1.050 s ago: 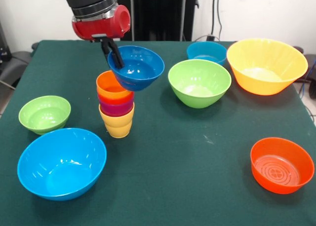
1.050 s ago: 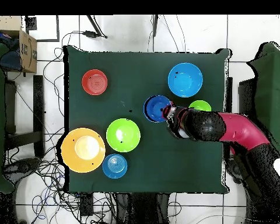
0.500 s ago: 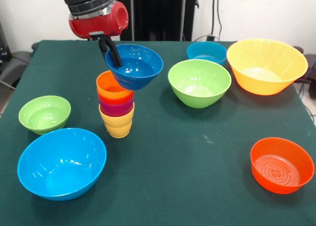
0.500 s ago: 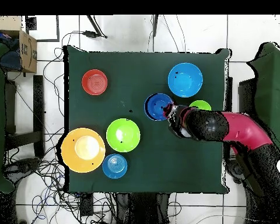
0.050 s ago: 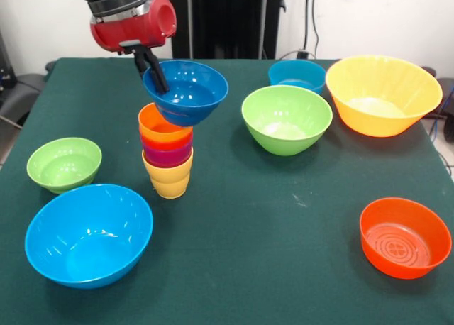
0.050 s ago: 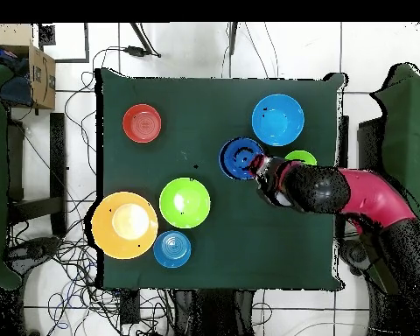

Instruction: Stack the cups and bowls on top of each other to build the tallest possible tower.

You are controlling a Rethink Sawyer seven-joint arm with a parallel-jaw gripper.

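My gripper (image 5: 153, 72) is shut on the rim of a dark blue bowl (image 5: 188, 91) and holds it tilted in the air. The bowl hangs just above and slightly right of the tower (image 5: 167, 157), a nested stack of cups on the table: yellow at the base, then purple, red-orange and orange on top. Whether the bowl's underside touches the top cup I cannot tell. In the overhead view the dark blue bowl (image 6: 240, 158) and the gripper (image 6: 258, 165) cover the stack.
Loose bowls ring the stack: a small green bowl (image 5: 64, 163), a large light blue bowl (image 5: 89, 234), a green bowl (image 5: 286, 119), a teal bowl (image 5: 296, 74), a big orange-yellow bowl (image 5: 383, 94) and an orange-red bowl (image 5: 404, 237).
The gripper has carried the dark blue bowl a little left and up in the front view, closer over the cup stack. Nothing else has moved.
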